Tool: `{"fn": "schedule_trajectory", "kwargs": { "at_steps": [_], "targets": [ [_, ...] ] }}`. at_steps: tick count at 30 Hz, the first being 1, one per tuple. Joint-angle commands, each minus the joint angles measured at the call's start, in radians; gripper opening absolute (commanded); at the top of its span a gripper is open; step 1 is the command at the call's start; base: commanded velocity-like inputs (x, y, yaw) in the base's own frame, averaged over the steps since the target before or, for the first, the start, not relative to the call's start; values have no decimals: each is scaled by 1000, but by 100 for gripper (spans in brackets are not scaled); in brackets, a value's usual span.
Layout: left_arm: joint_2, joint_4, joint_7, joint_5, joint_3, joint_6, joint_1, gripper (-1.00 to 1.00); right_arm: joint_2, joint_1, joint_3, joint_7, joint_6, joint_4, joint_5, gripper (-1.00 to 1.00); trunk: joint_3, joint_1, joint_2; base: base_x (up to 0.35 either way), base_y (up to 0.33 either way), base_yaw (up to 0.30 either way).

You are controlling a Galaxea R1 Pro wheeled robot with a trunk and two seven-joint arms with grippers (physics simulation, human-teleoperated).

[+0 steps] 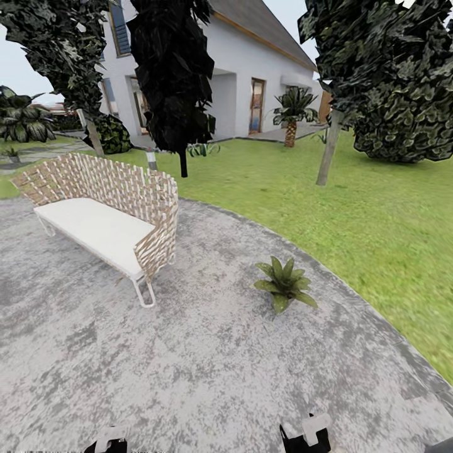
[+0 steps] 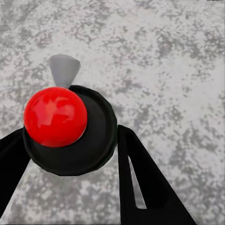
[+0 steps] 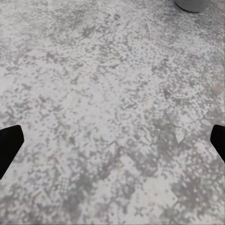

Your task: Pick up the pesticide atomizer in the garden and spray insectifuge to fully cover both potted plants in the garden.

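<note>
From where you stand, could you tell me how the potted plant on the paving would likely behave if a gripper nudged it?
The potted plant sits low, its leaves spread wide over a pot mostly hidden beneath, so it would probably slide on the paving rather than tip. The thin pointed leaves would likely bend under contact. It looks small beside the sofa, so probably light.

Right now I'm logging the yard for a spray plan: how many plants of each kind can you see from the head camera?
Small potted plants on the paving: 1
Scaly-trunked palms by the house: 1
Slim-trunked trees on the lawn: 3
Bushes and other leafy plants: at least 3
Total: at least 8
</note>
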Motion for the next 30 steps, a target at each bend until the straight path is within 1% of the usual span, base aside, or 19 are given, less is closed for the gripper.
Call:
{"fn": "schedule_trajectory", "kwargs": {
  "at_steps": [1,7,17,26,28,29,30],
  "targets": [
    [0,1,-5,10,-2,-3,-1,-100,0,0,7,-3,-2,0,-1,100,0,0,0,0,0,230],
    [0,1,-5,9,-2,-3,-1,-100,-1,-1,7,-3,-2,0,-1,100,6,0,0,0,0,230],
    [0,1,-5,10,-2,-3,-1,-100,0,0,7,-2,-2,0,-1,100,47,-39,70,0,0,227],
    [0,2,-4,10,-2,-3,0,-100,1,0,7,-3,-2,0,-1,100,56,-39,70,-13,17,225],
    [0,2,-4,10,-2,-3,1,-100,2,0,7,-12,-2,0,-1,100,58,-39,70,-152,208,224],
    [0,2,-4,10,-2,-3,1,-100,3,0,7,-30,-2,0,-1,100,59,-39,70,-153,250,224],
    [0,2,-4,10,-2,-3,1,-100,5,0,9,-91,-2,0,-1,100,60,-39,70,-128,279,224]
  ]
}}
